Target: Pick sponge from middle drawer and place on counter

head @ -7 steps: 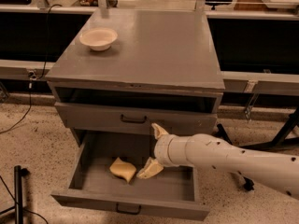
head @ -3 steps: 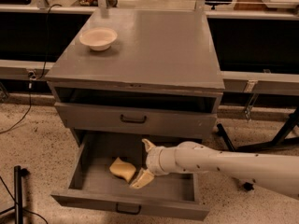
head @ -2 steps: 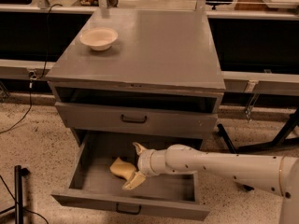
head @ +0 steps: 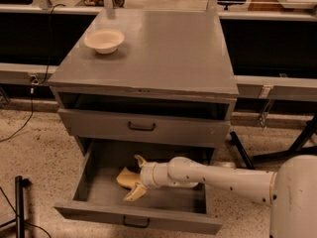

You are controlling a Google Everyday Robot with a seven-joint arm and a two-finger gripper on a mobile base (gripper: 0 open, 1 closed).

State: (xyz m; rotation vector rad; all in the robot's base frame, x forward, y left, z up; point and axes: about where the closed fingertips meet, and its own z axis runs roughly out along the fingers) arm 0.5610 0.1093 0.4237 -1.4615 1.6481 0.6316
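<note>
The middle drawer (head: 94,182) is pulled out at the bottom of the grey cabinet. The pale yellow sponge (head: 125,176) lies on its floor, left of centre. My gripper (head: 137,177) reaches into the drawer from the right on a white arm. It is open, with one cream finger (head: 140,160) behind the sponge and the other (head: 134,193) in front of it. The sponge's right end sits between them. The counter (head: 163,48) is the cabinet's flat grey top.
A cream round bowl (head: 104,40) stands on the counter's back left. A closed grey drawer front (head: 143,127) with a dark handle sits above the open drawer, under an open slot. Dark table legs (head: 277,152) stand on the speckled floor at right. A black post (head: 20,202) stands at lower left.
My gripper has moved left across the drawer toward the sponge. Its fingers, earlier to the right of the sponge, now stand on either side of it.
</note>
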